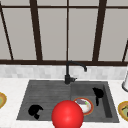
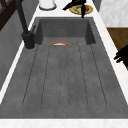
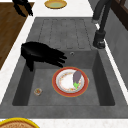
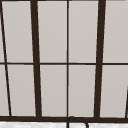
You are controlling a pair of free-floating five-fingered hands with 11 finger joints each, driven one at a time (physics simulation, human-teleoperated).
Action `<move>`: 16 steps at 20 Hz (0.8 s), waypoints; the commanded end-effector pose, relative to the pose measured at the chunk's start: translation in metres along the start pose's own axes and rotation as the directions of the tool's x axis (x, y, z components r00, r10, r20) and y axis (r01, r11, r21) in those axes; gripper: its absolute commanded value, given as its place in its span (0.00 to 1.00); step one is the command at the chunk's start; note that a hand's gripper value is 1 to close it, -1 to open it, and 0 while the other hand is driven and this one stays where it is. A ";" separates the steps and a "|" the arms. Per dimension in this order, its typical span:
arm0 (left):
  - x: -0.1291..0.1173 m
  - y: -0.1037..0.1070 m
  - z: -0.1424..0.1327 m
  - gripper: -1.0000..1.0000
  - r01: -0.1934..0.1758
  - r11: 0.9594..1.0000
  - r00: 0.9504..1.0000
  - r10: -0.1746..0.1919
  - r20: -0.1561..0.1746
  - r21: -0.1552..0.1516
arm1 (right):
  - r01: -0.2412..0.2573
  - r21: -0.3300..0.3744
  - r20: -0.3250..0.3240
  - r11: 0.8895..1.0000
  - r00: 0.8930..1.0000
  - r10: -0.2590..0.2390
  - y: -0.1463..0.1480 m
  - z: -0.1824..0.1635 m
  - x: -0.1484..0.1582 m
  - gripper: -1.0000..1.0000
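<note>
Front view: right hand (image 1: 98, 93) hovers over the basin, plate (image 1: 85, 105) just below; left hand (image 1: 34, 110) idle, fingers curled on nothing. Right side view: right fingers (image 3: 53, 56) spread open above the plate (image 3: 70, 82). Plate looks stiff, fragile, slippery; grip the rim.

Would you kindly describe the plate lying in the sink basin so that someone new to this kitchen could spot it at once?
Start at the dark grey sink below the window and look into its deep basin, on the side away from the ribbed draining board. The plate lies flat on the basin floor, just below the right hand. Unlike the yellow-rimmed dishes on the counter, it is white with a red-orange rim and carries a dark purple vegetable.
</note>
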 end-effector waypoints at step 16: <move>0.000 0.000 0.000 0.50 0.000 1.000 1.000 0.000 0.000 0.000 | 0.012 0.324 -0.062 0.946 0.998 0.009 -0.041 0.072 0.008 0.00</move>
